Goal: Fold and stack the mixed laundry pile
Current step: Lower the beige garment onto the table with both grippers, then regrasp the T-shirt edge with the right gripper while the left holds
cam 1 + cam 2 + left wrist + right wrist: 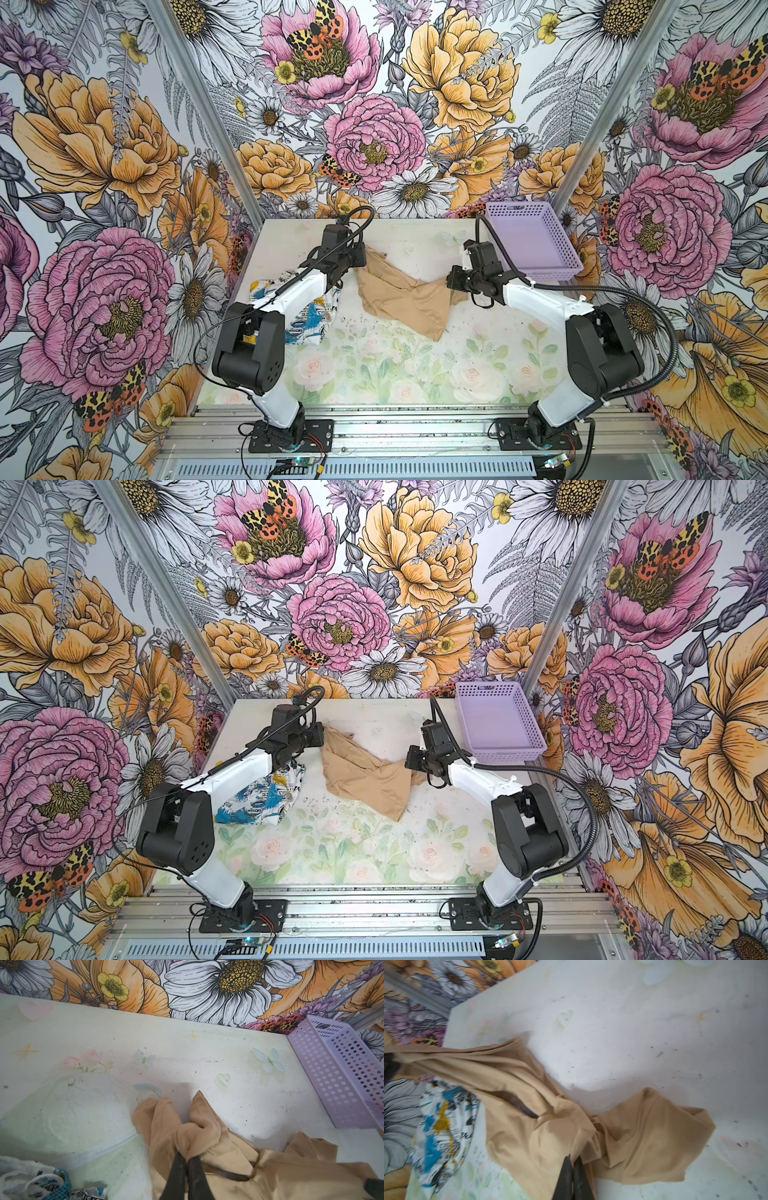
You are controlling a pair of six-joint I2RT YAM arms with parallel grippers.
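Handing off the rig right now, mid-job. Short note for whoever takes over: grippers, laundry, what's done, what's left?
Left gripper: jaws shut on a bunched far end of the tan garment.
Right gripper: jaws shut on the same garment's right end.
Tan garment: crumpled at the middle of the table, strung between both grippers.
Printed garment: loose heap on the table's left side, ungripped.
Lavender basket: far right corner, empty.
Done: nothing folded or stacked.
Left: spread and fold the tan garment, fold the printed one, stack both.

Tan garment (399, 299) soft matt cloth; basket (536, 241) perforated lavender plastic; table (415, 247) scuffed, matt.
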